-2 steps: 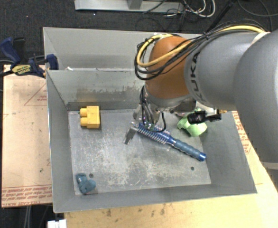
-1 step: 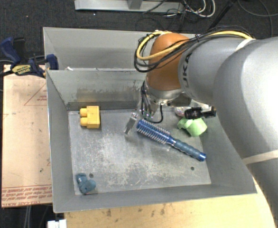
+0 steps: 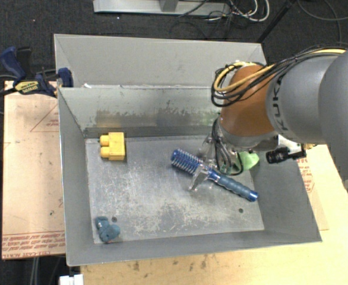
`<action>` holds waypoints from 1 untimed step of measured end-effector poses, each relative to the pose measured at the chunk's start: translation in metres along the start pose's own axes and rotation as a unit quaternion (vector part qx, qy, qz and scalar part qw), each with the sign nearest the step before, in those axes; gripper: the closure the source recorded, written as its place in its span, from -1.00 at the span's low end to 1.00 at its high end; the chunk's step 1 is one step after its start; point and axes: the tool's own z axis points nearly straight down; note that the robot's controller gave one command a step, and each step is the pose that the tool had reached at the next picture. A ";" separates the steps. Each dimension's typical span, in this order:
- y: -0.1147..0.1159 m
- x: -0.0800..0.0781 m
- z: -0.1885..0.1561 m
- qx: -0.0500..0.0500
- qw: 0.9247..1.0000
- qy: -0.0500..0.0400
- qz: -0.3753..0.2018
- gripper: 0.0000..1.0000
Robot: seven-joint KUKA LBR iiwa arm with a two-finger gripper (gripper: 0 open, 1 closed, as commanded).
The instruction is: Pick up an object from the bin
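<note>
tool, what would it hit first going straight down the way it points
Probably the blue brush: the tool points down over where bristles meet handle, though its height above is unclear.

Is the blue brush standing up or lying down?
Lying down. The blue brush lies flat along the bin floor, with its bristly head to the left and its handle stretching right.

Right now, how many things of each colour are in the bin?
Yellow: 1, the block
Blue: 2, the brush and the small piece
Green: 1, a partly hidden lump
Total: 4
</note>
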 end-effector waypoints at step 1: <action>0.003 0.001 0.000 -0.002 1.000 0.000 -0.001 1.00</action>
